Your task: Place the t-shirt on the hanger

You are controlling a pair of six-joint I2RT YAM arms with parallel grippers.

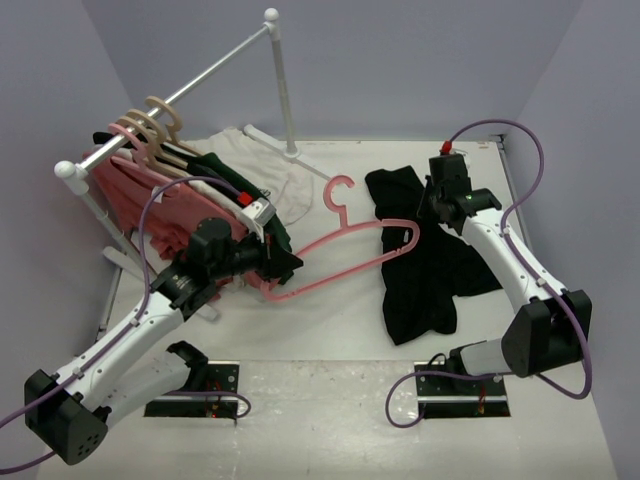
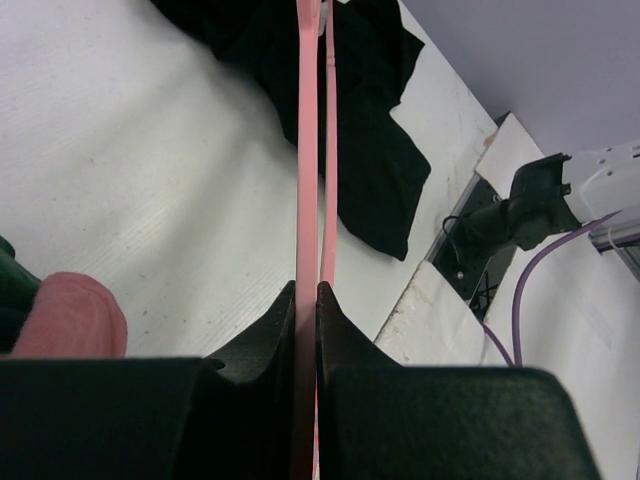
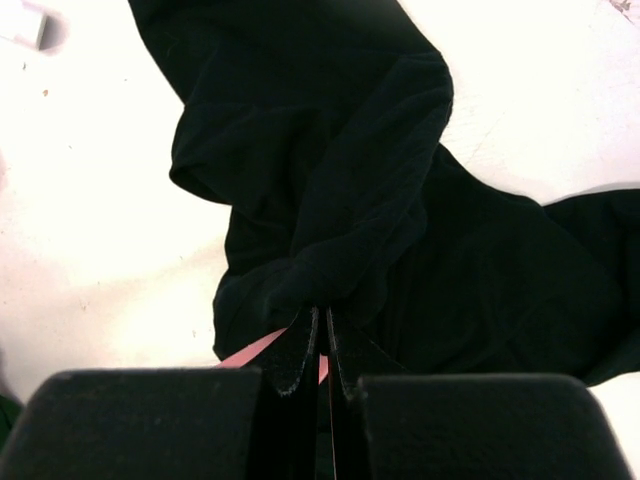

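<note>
The pink hanger [image 1: 345, 262] is held up over the middle of the table, hook pointing to the back. My left gripper [image 1: 285, 272] is shut on its left end; in the left wrist view the jaws [image 2: 307, 300] pinch the pink bar [image 2: 308, 150]. The black t-shirt [image 1: 430, 265] lies crumpled at the right, under the hanger's right end. My right gripper [image 1: 428, 212] is shut on a bunched fold of the t-shirt [image 3: 400, 200], fingertips [image 3: 323, 318] closed on the fabric. A bit of the pink hanger [image 3: 250, 350] shows just beside the fold.
A clothes rack [image 1: 285, 90] stands at the back left, with wooden hangers, a salmon-pink shirt [image 1: 165, 205] and a dark green shirt [image 1: 225, 175] on its rail. A white cloth [image 1: 290, 185] lies by the rack's post. The right arm's base [image 2: 520, 210] shows in the left wrist view.
</note>
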